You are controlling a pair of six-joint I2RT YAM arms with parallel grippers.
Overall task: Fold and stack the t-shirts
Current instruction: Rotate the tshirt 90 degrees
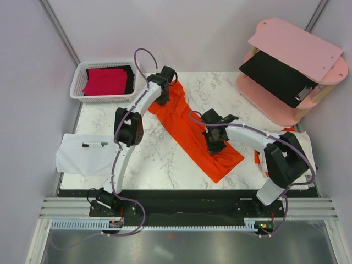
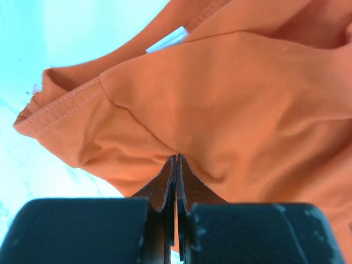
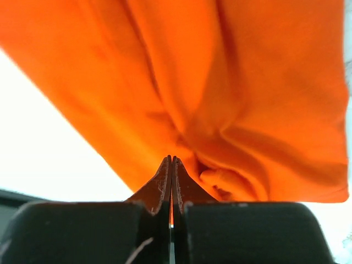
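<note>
No legible text (tag on orange t-shirt unreadable)

The orange t-shirt lies as a long narrow band, diagonal across the marble table and rumpled at both ends. A folded crimson t-shirt sits on a black t-shirt in the white basket.

Robotics lab test cell, robot arms bolted to an aluminium rail, plain white partition walls, marble-patterned table

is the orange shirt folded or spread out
Partly folded: the orange t-shirt lies as a long narrow diagonal band, not a compact square. The left gripper and right gripper each pinch its cloth.
</note>
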